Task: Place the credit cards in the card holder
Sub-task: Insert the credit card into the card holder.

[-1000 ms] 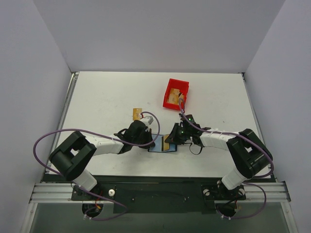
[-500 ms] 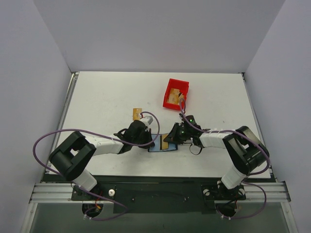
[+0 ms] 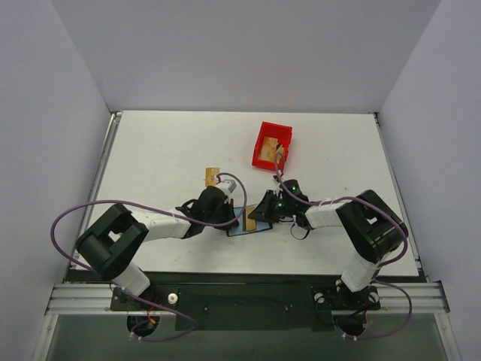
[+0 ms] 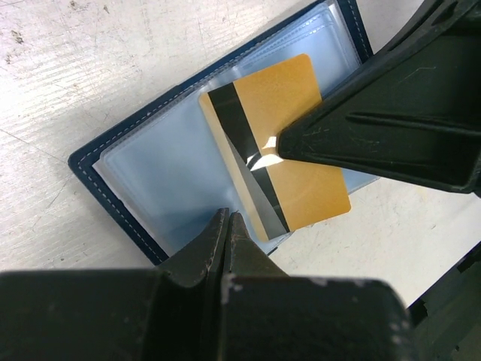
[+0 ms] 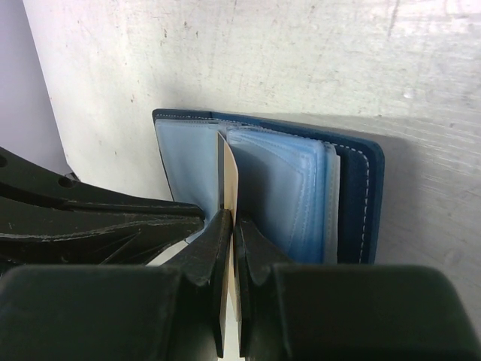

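Note:
The card holder lies open on the table, navy rim and clear blue sleeves up; it also shows in the top view and the right wrist view. My right gripper is shut on a gold credit card with a dark stripe, held on edge over the sleeves. My left gripper is shut, its tips resting on the holder's near edge. In the top view the left gripper and right gripper meet over the holder. The second credit card lies flat behind the left arm.
A red plastic bin with something tan inside stands behind the right gripper. Purple cables loop over both arms. The table's near edge and the arm bases lie just below the holder.
My right gripper has moved left with the card, bringing it further over the open holder. The left gripper has stayed on the holder.

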Robot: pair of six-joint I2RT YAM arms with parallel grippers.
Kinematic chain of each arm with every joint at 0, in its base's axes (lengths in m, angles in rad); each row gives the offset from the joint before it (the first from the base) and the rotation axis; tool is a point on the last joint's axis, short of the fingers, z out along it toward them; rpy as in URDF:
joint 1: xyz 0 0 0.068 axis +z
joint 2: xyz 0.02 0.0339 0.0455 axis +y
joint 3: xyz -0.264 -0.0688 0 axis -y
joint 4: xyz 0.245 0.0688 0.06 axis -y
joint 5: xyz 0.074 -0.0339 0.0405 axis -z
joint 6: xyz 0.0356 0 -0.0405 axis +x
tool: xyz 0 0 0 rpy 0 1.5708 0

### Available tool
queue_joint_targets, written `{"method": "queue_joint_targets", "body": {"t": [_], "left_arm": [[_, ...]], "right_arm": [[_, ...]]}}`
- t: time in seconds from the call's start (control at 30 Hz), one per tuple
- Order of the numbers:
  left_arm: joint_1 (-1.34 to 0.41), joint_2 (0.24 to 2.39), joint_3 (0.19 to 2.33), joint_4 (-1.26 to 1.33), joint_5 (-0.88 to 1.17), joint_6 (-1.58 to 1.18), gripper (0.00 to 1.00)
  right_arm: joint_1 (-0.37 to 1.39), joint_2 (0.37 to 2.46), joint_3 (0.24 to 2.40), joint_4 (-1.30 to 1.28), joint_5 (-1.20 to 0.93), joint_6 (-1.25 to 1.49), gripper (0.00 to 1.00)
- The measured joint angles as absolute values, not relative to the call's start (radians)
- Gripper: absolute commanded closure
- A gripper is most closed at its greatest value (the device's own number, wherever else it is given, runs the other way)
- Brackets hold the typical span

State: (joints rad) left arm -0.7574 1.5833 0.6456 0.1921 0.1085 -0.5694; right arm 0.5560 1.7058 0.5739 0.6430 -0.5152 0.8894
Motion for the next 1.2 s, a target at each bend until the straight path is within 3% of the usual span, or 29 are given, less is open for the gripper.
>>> {"method": "queue_joint_targets", "body": {"t": [0.37,0.73,1.2], "left_arm": [[-0.758,1.574,0.643,0.181,0.093,-0.575,1.00],[-0.751,1.438,0.573,0.063,-0.079,-0.635,1.00],[-0.746,1.488,0.592,0.084,-0.098,-0.643,1.00]], "right_arm": [[0.572,1.726,0.574,0.688,-0.533,0.889,1.00],[0.582,1.726,0.574,0.680,-0.537,0.882,1.00],[0.584,1.740,0.590,0.667,-0.562,0.869,1.00]]}}
